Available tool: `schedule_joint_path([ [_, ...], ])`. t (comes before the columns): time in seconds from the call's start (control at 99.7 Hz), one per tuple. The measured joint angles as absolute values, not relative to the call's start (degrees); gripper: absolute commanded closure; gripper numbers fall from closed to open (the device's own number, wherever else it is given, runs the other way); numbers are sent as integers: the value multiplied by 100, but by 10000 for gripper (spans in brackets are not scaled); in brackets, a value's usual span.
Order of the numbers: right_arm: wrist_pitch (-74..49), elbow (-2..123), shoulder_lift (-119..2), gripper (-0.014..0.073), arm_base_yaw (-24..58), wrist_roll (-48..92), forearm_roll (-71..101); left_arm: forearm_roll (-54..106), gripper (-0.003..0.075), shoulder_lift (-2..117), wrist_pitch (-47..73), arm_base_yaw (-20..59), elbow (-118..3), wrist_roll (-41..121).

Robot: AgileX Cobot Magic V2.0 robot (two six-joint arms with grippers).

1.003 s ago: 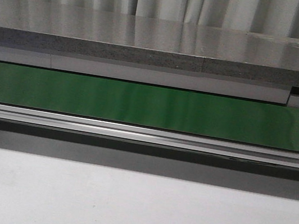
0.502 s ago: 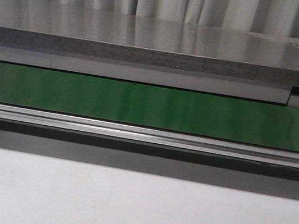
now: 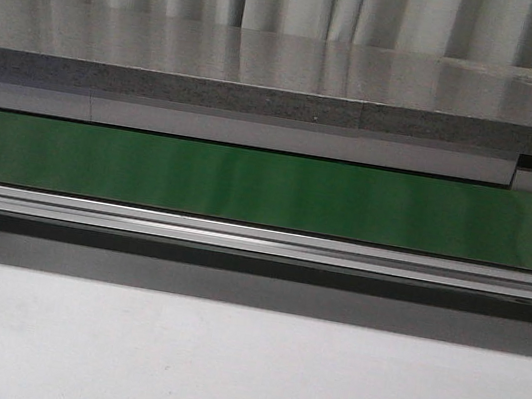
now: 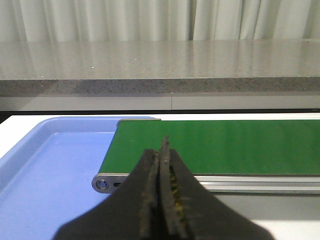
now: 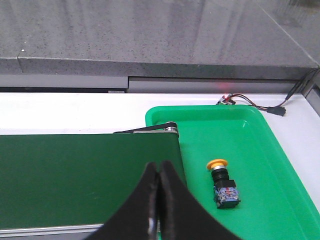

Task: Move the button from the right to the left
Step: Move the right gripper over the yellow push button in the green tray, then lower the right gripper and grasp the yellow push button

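Observation:
The button (image 5: 223,182) lies on its side in the green tray (image 5: 280,150) in the right wrist view, orange cap pointing away, black body with blue and red marks. My right gripper (image 5: 159,170) is shut and empty, over the belt's end just beside the tray, apart from the button. My left gripper (image 4: 161,147) is shut and empty over the other end of the green belt (image 4: 215,145), next to the blue tray (image 4: 45,165). The front view shows only the belt (image 3: 268,188); neither gripper nor the button shows there.
A grey stone counter (image 3: 286,71) runs behind the belt. The belt's metal rail (image 3: 259,241) runs along its near side. Wires with a connector (image 5: 260,104) lie behind the green tray. White tabletop (image 3: 239,367) lies in front.

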State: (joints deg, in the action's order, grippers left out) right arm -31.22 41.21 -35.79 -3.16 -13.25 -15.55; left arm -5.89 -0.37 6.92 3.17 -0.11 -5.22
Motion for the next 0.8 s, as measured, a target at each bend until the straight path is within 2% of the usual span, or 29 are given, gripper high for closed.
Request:
schedule_joint_path([
  [0.151,-3232,4520,-4274,651,-456,-1668,-1562,-589,740,-37,688,317,-11,-522],
  [0.803,-3363,5270,-6486,652,-2238,-1819,-1066,-589,740,-37,675,317,-11,-522],
])
